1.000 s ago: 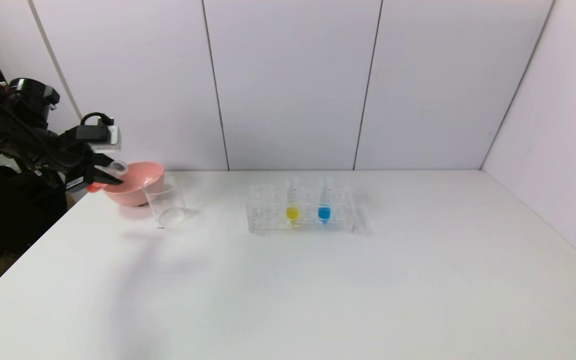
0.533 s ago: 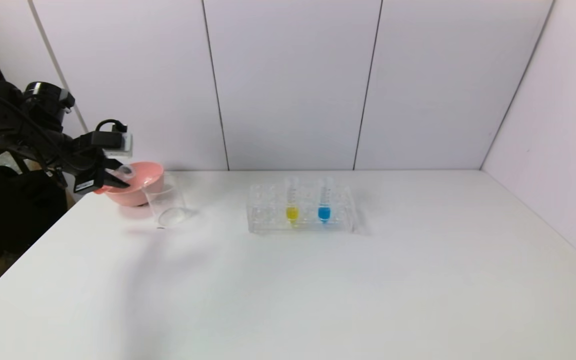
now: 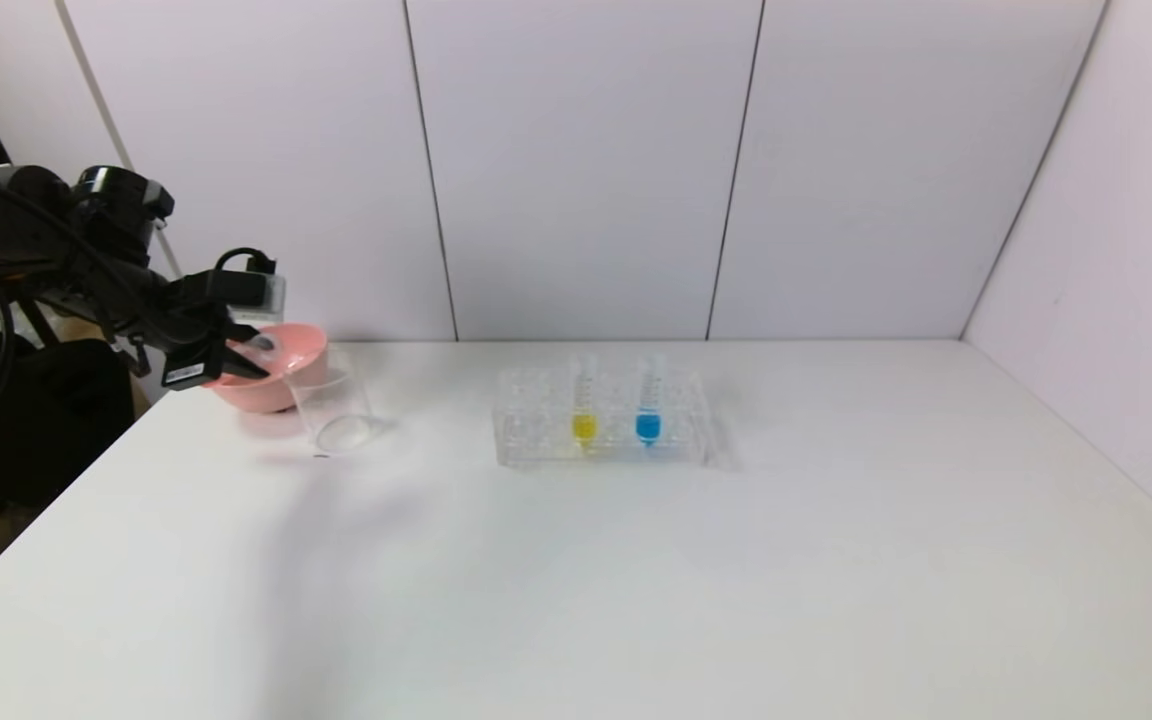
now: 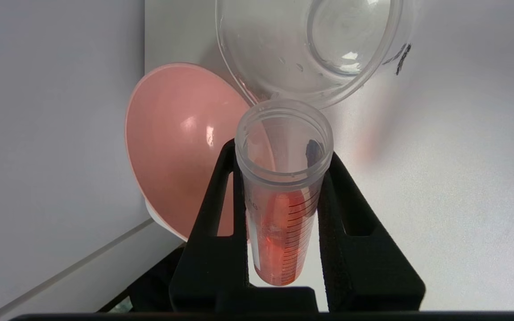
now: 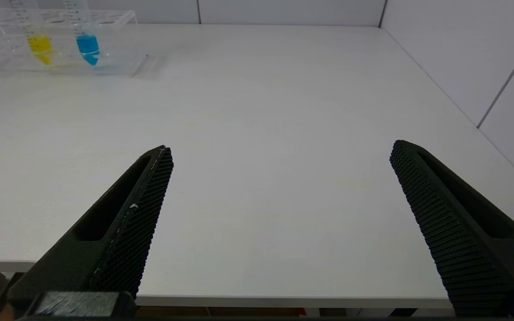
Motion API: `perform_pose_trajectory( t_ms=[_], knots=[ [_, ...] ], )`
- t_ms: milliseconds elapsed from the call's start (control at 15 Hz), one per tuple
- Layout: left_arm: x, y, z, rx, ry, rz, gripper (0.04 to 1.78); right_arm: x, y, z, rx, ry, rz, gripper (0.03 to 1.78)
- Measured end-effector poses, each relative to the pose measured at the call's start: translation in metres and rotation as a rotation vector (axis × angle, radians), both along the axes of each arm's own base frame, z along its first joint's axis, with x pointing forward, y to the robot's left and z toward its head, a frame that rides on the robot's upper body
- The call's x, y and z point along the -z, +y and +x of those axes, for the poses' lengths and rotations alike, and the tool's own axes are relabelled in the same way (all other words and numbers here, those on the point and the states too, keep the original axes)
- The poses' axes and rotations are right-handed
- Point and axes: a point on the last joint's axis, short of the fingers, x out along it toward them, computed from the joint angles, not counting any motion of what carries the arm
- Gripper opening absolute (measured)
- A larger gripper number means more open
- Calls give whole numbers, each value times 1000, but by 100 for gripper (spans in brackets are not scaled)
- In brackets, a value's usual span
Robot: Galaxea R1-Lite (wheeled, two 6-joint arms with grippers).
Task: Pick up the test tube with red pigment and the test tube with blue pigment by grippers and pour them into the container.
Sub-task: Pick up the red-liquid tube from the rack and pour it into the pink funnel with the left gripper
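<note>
Head view: your left gripper [image 3: 248, 357] is hovering at the far-left corner of the white table [image 3: 636, 580], clenched on the slim clear test tube with red pigment [image 3: 258, 345]. The tube is lying tilted, mouth toward the small clear glass beaker [image 3: 334, 405], probably so the liquid can run out over the rim. The round pink bowl [image 3: 286, 375] is sitting just behind the beaker, touching or nearly so. The clear plastic tube rack [image 3: 601, 425] is standing mid-table, holding the test tube with yellow liquid [image 3: 584, 405] and, to its right, the test tube with blue pigment [image 3: 648, 403], both upright.

Left wrist view: both black fingers [image 4: 214, 209] are gripping the red tube [image 4: 283, 191] below its open mouth, leaving the lip free. The mouth is pointing at the beaker's rim [image 4: 310, 44]; red liquid is sitting low in the tube. You are not yet pouring, by my judgement.

Right wrist view: your right gripper [image 5: 279, 160] is waiting released, jaws wide apart, over the near-right table edge, well apart from the rack [image 5: 56, 44].
</note>
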Motion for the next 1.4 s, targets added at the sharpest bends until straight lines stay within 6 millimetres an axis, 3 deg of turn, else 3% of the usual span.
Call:
perform_pose_trajectory(
  t_ms=[1400],
  knots=[
    [-5, -12, 6, -30, -43, 89, 46, 0, 0, 0, 0, 0, 0, 177]
  ],
)
